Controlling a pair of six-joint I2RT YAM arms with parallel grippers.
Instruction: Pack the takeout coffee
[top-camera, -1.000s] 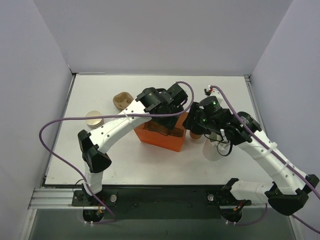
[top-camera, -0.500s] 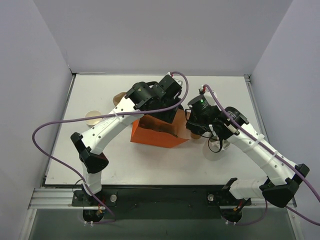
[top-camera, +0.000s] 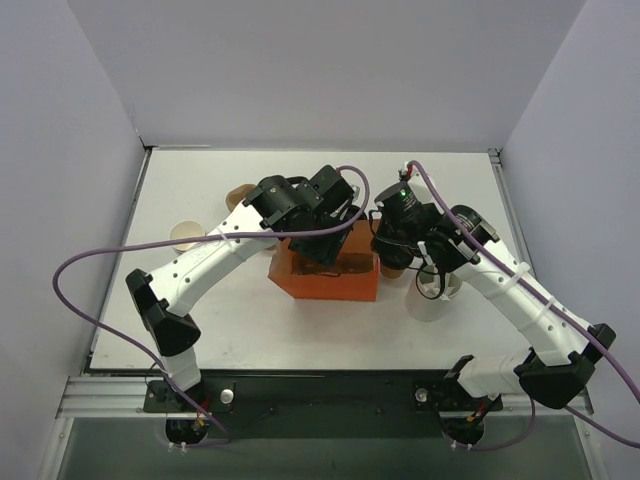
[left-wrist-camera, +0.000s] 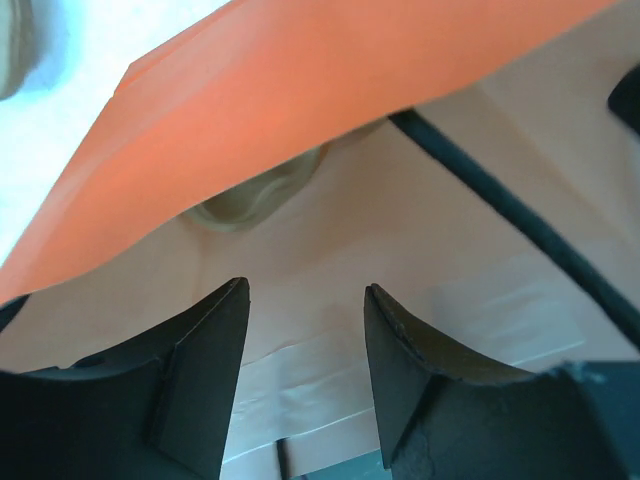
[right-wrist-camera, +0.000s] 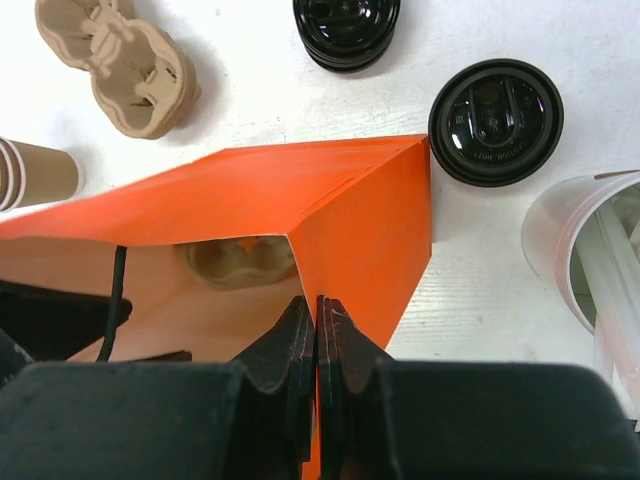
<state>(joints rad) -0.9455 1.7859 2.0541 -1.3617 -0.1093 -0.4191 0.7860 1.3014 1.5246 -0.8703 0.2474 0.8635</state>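
The takeout coffee (right-wrist-camera: 496, 122) shows as a round black lid just right of the orange bag (right-wrist-camera: 370, 235). From above, only its brown side (top-camera: 392, 268) peeks out under my right arm. The orange bag (top-camera: 325, 280) stands open-topped mid-table. My right gripper (right-wrist-camera: 316, 300) is shut on the bag's right wall at its corner fold. My left gripper (left-wrist-camera: 305, 290) is open and reaches down inside the bag, with only pale lining between its fingers. A pulp cup carrier (right-wrist-camera: 240, 262) lies on the bag's floor.
A bare stack of black lids (right-wrist-camera: 346, 30) sits beyond the bag. Pulp carriers (right-wrist-camera: 120, 60) and stacked brown cups (right-wrist-camera: 35, 175) lie to its left. A big white cup (right-wrist-camera: 590, 260) stands right of the coffee. The same white cup (top-camera: 435, 290) sits beside my right forearm.
My right gripper has closed on the bag's right wall. The bag has turned and now stands squarer. My left arm has swung left with its gripper in the bag's mouth.
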